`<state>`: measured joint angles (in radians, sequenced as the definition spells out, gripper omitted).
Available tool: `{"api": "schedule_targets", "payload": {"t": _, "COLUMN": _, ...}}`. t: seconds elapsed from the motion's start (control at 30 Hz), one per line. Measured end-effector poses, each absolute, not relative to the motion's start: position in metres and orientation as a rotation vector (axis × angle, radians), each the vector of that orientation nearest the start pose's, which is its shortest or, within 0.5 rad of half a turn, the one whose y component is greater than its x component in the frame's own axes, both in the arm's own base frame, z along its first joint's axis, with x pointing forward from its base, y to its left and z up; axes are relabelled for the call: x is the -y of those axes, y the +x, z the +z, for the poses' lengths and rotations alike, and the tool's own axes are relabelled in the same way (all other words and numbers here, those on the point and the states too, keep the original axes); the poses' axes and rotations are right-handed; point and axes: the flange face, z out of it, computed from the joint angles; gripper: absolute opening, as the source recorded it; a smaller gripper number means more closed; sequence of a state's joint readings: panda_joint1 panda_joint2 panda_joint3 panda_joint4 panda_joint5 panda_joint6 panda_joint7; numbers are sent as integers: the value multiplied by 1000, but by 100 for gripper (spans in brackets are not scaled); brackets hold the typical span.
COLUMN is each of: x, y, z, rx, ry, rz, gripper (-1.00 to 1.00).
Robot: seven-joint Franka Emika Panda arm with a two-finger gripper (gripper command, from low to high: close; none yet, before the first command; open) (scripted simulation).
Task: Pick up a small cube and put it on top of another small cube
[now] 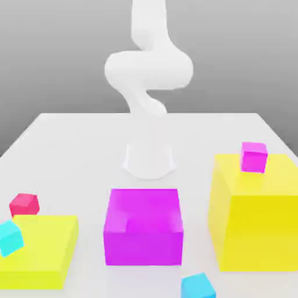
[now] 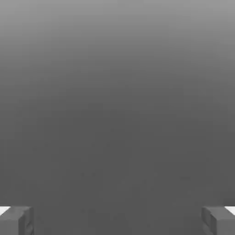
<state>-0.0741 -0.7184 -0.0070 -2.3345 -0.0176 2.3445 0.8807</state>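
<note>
a: where's the small plain red-pink cube [image 1: 24, 204]?

b: on the white tabletop [image 1: 70, 145], toward the exterior view's left, just behind the low flat yellow block [image 1: 41, 250]. it sits on the table, not on the block.

a: and the two-finger gripper [image 2: 117, 220]?

b: released. in the hand view the two grey fingertips [image 2: 16, 220] stand wide apart at opposite edges with nothing between them, only plain grey beyond.

a: what else is on the table?

b: a small cyan cube [image 1: 10, 237] at the low yellow block's corner, tilted; whether it rests on the block or beside it i cannot tell. a big magenta block [image 1: 142, 227] in the middle, in front of the white robot arm's base [image 1: 149, 160]. a tall yellow block [image 1: 256, 212] on the exterior view's right, with a small magenta cube [image 1: 254, 157] on top of it. another small cyan cube [image 1: 198, 286] near the front edge, between the magenta block and the tall yellow one.

a: the arm itself?

b: the white robot arm [image 1: 148, 70] rises from its base behind the magenta block, well apart from the red-pink cube.
</note>
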Motion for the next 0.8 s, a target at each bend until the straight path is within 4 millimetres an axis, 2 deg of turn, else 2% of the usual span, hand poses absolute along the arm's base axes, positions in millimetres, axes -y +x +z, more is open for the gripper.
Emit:
{"api": "schedule_targets", "payload": {"t": 0.07, "x": 62, "y": 397, "z": 632, "rx": -1425, "ry": -2367, "rz": -894, "gripper": 0}}
{"api": "schedule_targets", "payload": {"t": 0.17, "x": 110, "y": 415, "z": 576, "rx": -1680, "ry": -2283, "rz": -797, "gripper": 0}}
{"api": "schedule_targets", "payload": {"t": 0.27, "x": 158, "y": 419, "z": 519, "rx": -1925, "ry": -2170, "rz": -695, "gripper": 0}}
{"api": "schedule_targets", "payload": {"t": 0.37, "x": 205, "y": 411, "z": 461, "rx": -2156, "ry": -2026, "rz": -588, "gripper": 0}}
{"api": "schedule_targets", "payload": {"t": 0.47, "x": 248, "y": 391, "z": 402, "rx": -2372, "ry": -1854, "rz": -474, "gripper": 0}}
{"api": "schedule_targets", "payload": {"t": 0.6, "x": 294, "y": 350, "z": 327, "rx": -2628, "ry": -1586, "rz": -316, "gripper": 0}}
{"api": "schedule_targets", "payload": {"t": 0.73, "x": 332, "y": 286, "z": 255, "rx": -2857, "ry": -1240, "rz": -149, "gripper": 0}}
{"api": "schedule_targets", "payload": {"t": 0.8, "x": 338, "y": 257, "z": 221, "rx": -2940, "ry": -1077, "rz": -64, "gripper": 0}}
